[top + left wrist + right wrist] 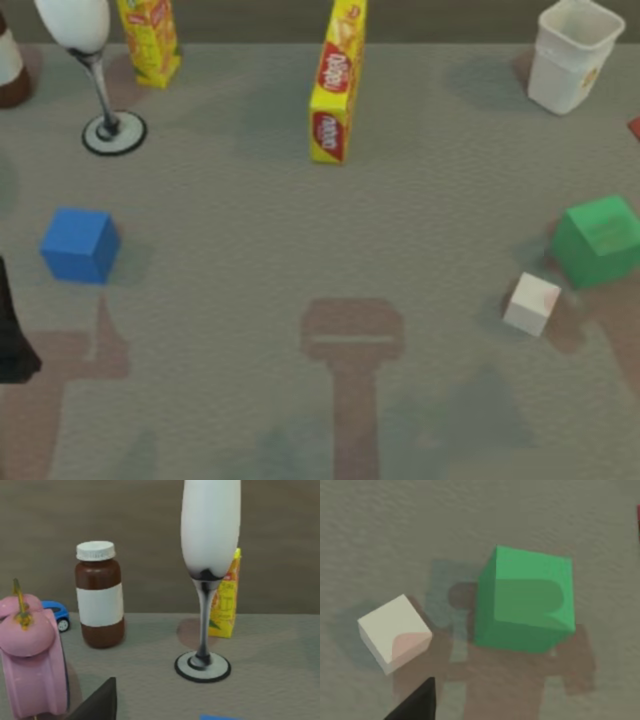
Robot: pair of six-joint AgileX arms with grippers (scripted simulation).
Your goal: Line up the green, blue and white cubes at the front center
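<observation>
Noted green cube (598,240) beside white cube (532,304) at table right, blue cube (79,244) left; hand states indeterminable.

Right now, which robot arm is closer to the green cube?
Right. Its wrist camera looks straight down on the green cube at the table's right; the left arm is at the far left edge.

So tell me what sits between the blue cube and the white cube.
In the top view, no object: between the blue cube at left and the white cube at right lies only grey tabletop with the reddish-brown mark near the middle.
</observation>
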